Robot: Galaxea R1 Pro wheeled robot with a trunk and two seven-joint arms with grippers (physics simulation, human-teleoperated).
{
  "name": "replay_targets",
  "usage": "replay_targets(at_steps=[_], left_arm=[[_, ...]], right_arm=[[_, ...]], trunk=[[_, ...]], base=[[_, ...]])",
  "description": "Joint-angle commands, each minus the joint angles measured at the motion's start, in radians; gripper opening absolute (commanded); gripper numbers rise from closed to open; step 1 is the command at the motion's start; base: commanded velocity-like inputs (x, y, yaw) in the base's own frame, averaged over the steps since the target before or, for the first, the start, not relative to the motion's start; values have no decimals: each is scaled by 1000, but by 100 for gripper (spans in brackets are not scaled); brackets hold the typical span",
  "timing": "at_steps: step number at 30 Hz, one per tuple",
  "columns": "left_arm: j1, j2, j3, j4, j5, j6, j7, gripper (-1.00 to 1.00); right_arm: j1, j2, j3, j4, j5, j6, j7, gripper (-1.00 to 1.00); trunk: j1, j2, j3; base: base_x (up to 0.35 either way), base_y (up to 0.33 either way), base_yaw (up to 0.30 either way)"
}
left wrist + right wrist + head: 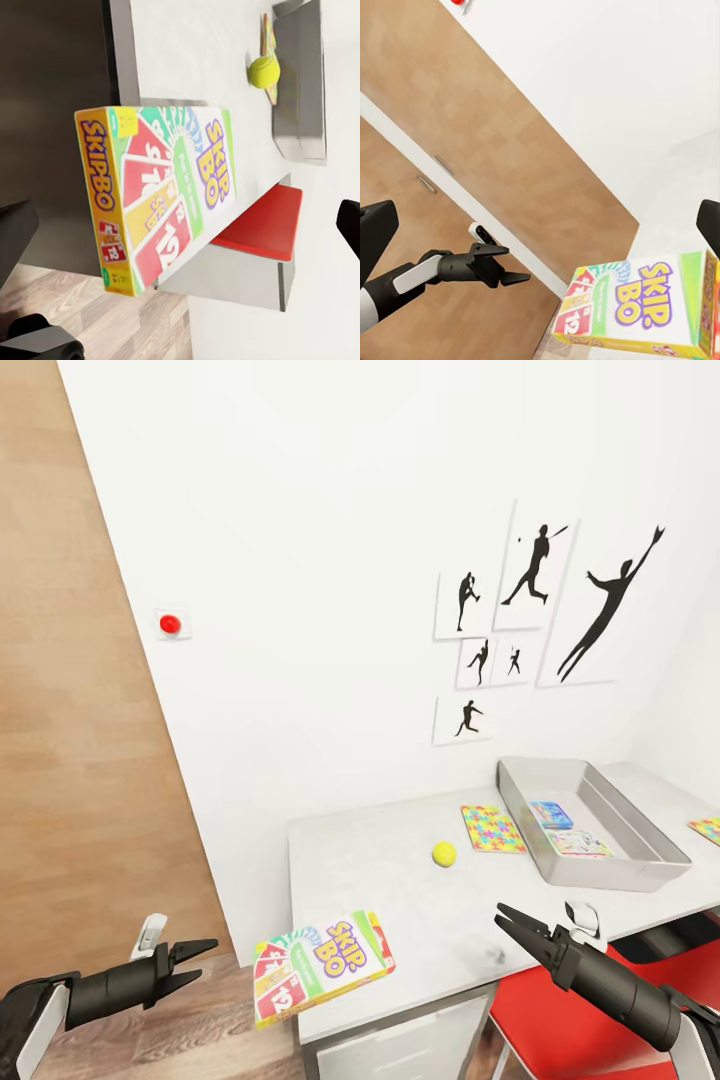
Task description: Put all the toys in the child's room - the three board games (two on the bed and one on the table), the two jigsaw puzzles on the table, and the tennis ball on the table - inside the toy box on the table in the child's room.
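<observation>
The Skip-Bo board game [322, 966] lay flat on the near left corner of the pale counter [400, 860], its left end hanging out past the counter's edge over the wood-plank floor [200, 1040]. The left wrist view showed the same box [161, 199] jutting beyond the edge, lid up.

The left tool [200, 958] hung over the floor just left of the box, apart from it, its two dark fingers spread and holding nothing. The right wrist view caught that tool [510, 264] in front of the brown door [495, 150], fingers parted, with the box [637, 307] near it. The right tool [515, 922] hovered above the front edge of the counter to the right of the box, fingers likewise apart and empty.

Farther back on the counter sat the yellow tennis ball [444, 853], and just beyond it a jigsaw puzzle [492, 828] lay flat beside the grey toy box [640, 860]. Two board games rested inside the toy box: a mostly blue one [551, 815] and a paler one [578, 844]. A second jigsaw puzzle [708, 830] showed at the right margin, on the far side of the toy box. A red chair [560, 1020] stood under the counter, and black athlete pictures [540, 620] hung on the white wall, along with a red button [170, 624].
</observation>
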Motion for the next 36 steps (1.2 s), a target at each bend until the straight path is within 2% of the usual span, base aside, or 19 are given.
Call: replay_targets(at_steps=[1,8,14,15,18,24,36], left_arm=[[-1,0,1,0,1,5,-2,100],[-1,-1,1,0,1,5,-1,100],[-1,-1,1,0,1,6,-3,100],[-1,-1,1,0,1,6,-3,100],[-1,-1,1,0,1,6,-3,100],[-1,-2,1,0,1,6,-6,100],[-1,-2,1,0,1,6,-8,100]], right_arm=[[-1,0,0,0,-4,8,1,100],[-1,-1,-1,-2,-12,9,28,100],[5,-12,1,-7,-76,13,171,100],[15,-16,1,-9,-97,14,203,100],[38,-24,0,-12,-125,20,233,100],[72,-46,0,-14,-174,48,259,100],[82,-55,5,-15,-189,57,267,100]], trunk=[[4,-9,-5],[31,-58,-27],[54,-100,-46],[58,-107,-49],[69,-128,-58],[92,-170,-77],[138,-254,-115]], base=[[0,0,0],[0,0,0],[0,0,0],[0,0,0],[0,0,0],[0,0,0],[0,0,0]])
